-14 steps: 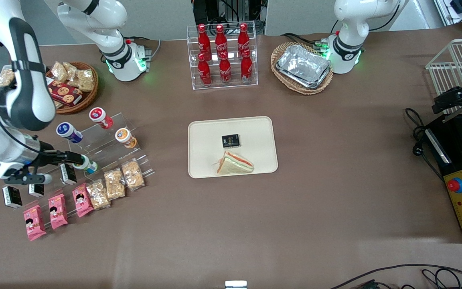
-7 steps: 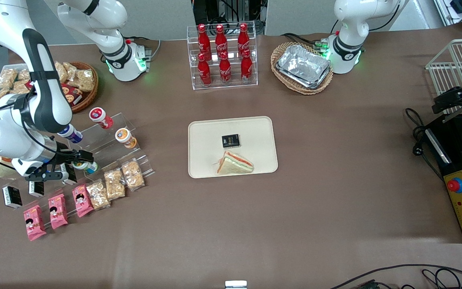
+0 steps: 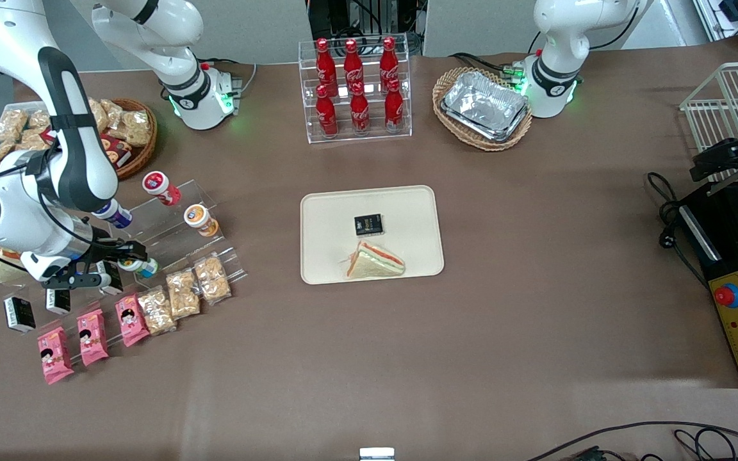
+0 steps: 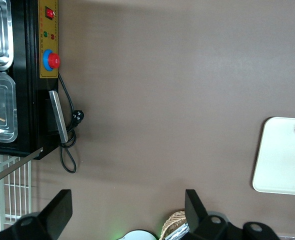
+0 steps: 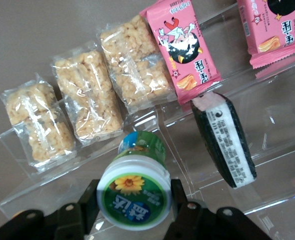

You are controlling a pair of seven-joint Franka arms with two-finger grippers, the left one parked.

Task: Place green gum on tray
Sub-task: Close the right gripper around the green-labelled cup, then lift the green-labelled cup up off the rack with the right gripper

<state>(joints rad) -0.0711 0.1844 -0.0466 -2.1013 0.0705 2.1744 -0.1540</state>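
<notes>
Pink snack packets (image 3: 90, 336): three flat pink wrappers in a row on the clear stand's lowest step, nearest the front camera at the working arm's end.
Gripper (image 3: 131, 255): black two-finger gripper of the right arm, low over the clear acrylic stepped stand (image 3: 170, 234); in the right wrist view the gripper (image 5: 134, 200) has one finger (image 5: 87, 202) on each side of the lid, fingers clamped on the bottle.
Green gum (image 3: 141, 266): small cylindrical bottle, white lid with round green label, teal-blue lower body; tilted on a lower step of the stand, lid between the fingers. Right wrist view shows the green gum (image 5: 135, 187) with a yellow flower on its label.
Black packet (image 5: 222, 140): dark wrapped bar with a white end, on the step beside the gum.
Puffed-rice bars (image 3: 183, 291): three clear-wrapped pale bars on the lowest step, nearer the front camera than the gum.
Other bottles: blue-lidded (image 3: 113, 214), red-lidded (image 3: 159, 186), orange-lidded (image 3: 201, 219), on upper steps, farther from the front camera than the gum.
Tray (image 3: 327, 211): large flat cream-beige rectangle with rounded corners, mid-table, well apart from the gum.
On tray: small black packet (image 3: 368, 224); triangular sandwich (image 3: 375, 261), nearer the front camera than the packet.
</notes>
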